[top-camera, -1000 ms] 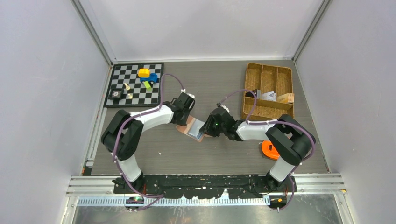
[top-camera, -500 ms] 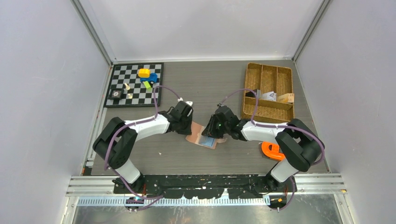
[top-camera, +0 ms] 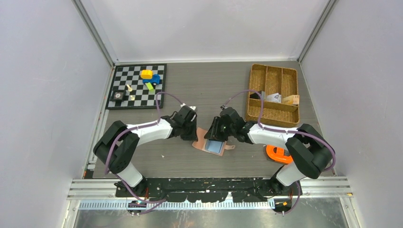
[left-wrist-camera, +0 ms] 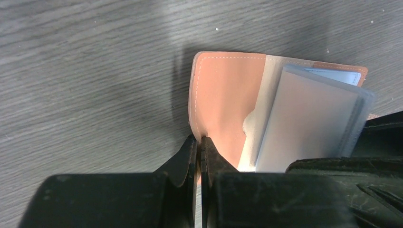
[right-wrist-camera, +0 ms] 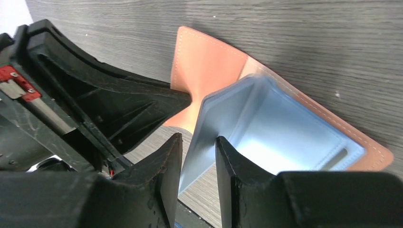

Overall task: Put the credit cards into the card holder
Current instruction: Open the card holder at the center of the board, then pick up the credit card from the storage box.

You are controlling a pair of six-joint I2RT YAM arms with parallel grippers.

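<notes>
The salmon-pink card holder point(top-camera: 203, 137) lies open on the table between the two arms. Its pale blue-grey inner sleeve point(top-camera: 215, 147) faces up. My left gripper point(top-camera: 194, 134) is shut on the edge of the pink flap point(left-wrist-camera: 223, 95), pinching it at the near side point(left-wrist-camera: 199, 138). My right gripper point(right-wrist-camera: 198, 140) has its fingers a little apart on either side of the raised blue-grey sleeve flap point(right-wrist-camera: 266, 128); a gap shows beside the flap. A pale card point(top-camera: 273, 98) and a dark one point(top-camera: 255, 95) lie in the wicker tray.
The woven wicker tray point(top-camera: 273, 114) stands at the back right, with a small tan box point(top-camera: 291, 99) in it. A chessboard point(top-camera: 138, 90) with small toys is at the back left. An orange object point(top-camera: 275, 153) sits by the right arm's base.
The card holder and my left gripper have shifted toward the near right. The card holder lies more open now, with more of the blue-grey sleeve showing.
</notes>
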